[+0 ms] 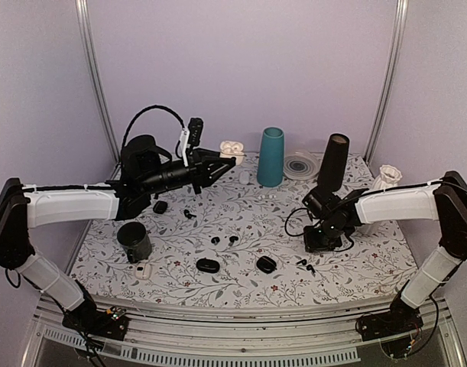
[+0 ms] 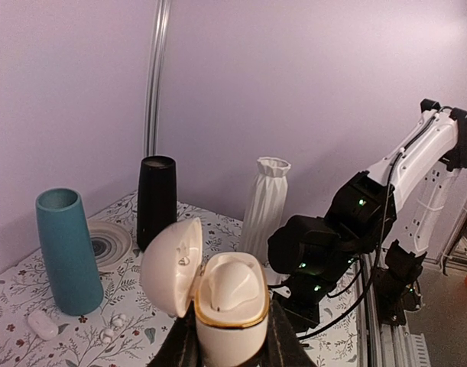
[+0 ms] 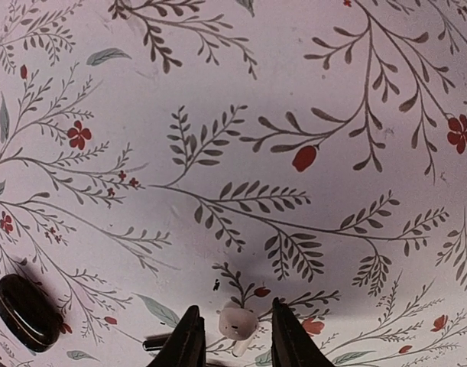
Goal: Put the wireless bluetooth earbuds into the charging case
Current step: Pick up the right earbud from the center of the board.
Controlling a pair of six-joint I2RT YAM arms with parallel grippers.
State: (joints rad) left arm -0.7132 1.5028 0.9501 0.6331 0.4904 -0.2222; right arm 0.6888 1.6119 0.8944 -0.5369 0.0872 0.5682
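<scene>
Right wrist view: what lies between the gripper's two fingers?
A white earbud lies on the floral table between the right gripper's fingers, touching neither; the right wrist view shows it.

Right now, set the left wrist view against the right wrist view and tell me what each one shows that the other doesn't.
Only the left wrist view shows the open white case gripped in the left hand, plus the teal vase, black vase, white vase, plate and right arm. Only the right wrist view shows a white earbud sitting in the gap of the right hand and a black case at lower left. Both show the flowered table cover.
</scene>
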